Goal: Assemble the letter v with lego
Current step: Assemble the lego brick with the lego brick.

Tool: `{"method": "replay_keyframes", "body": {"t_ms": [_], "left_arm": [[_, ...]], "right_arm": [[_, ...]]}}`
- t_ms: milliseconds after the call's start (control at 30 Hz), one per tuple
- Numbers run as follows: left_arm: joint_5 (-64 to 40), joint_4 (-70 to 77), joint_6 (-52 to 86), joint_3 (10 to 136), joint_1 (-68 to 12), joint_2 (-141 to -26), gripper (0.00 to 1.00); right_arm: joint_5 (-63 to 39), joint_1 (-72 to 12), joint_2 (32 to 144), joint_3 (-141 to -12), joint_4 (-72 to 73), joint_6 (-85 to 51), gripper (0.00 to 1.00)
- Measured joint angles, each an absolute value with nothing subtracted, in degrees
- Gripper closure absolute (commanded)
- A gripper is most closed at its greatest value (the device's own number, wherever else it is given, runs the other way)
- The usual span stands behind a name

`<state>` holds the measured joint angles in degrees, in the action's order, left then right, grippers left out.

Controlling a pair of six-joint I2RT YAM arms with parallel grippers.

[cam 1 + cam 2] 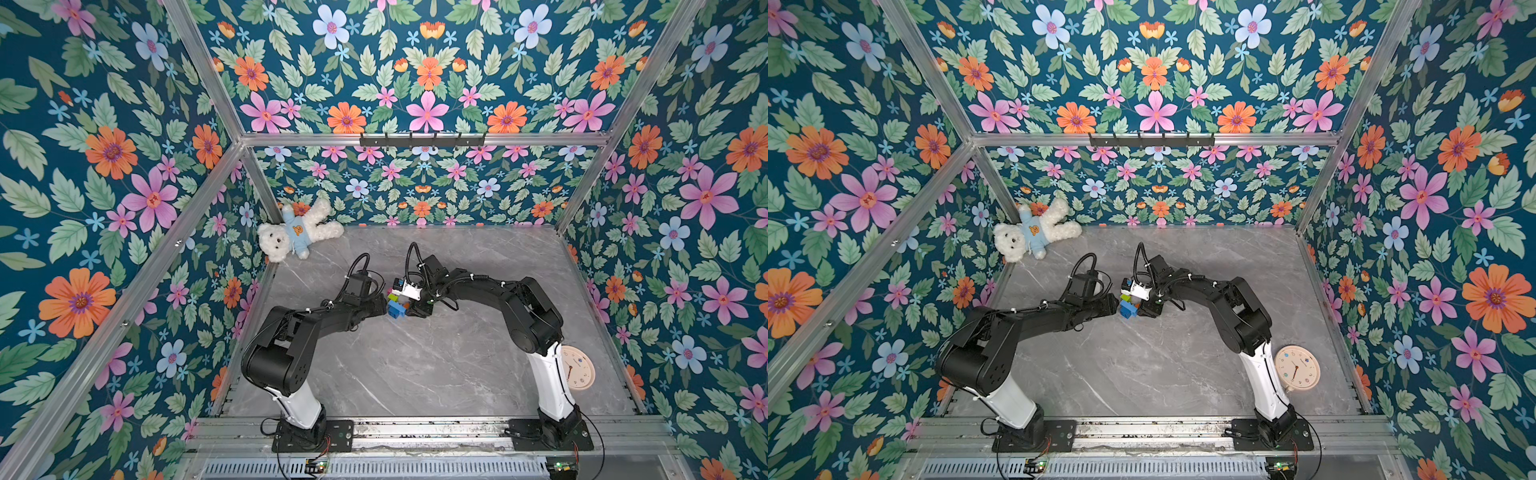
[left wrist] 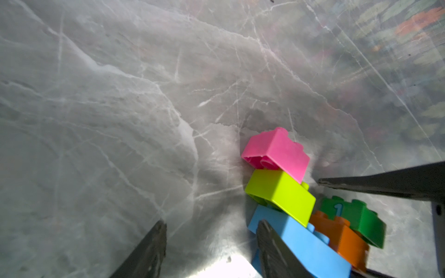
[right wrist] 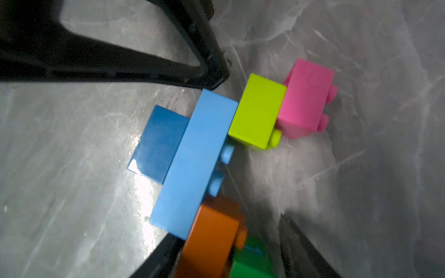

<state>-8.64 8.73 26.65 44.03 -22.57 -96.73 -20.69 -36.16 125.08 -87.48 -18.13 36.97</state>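
Note:
The letter v (image 1: 397,305) (image 1: 1128,305) lies flat on the grey marble table (image 1: 415,365) between my two grippers. A dark blue brick (image 3: 159,142) joins a long light-blue brick (image 3: 192,163). Lime (image 2: 281,192) and pink (image 2: 277,151) bricks form one arm, orange (image 2: 344,238) and green (image 2: 356,216) bricks the other. My left gripper (image 2: 212,223) is open with bare table between its fingers. One of its fingers (image 2: 269,243) stands beside the light-blue brick. My right gripper (image 3: 228,235) is open around the orange and green bricks, with a gap to one finger (image 3: 296,240).
A white teddy bear (image 1: 297,235) in a blue shirt lies in the far left corner. A round beige clock (image 1: 577,368) lies beside the right arm's base. Floral walls enclose the table on three sides.

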Motion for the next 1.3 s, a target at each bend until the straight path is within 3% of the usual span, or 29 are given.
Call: {"method": "replay_keyframes", "body": {"t_ms": [1300], "left_arm": [[-9.3,9.1,26.6,44.4,-22.5,-97.2,0.38]], "right_arm": [[-22.6,-36.0,125.1,-86.9,-16.7,37.9,0.48]]}}
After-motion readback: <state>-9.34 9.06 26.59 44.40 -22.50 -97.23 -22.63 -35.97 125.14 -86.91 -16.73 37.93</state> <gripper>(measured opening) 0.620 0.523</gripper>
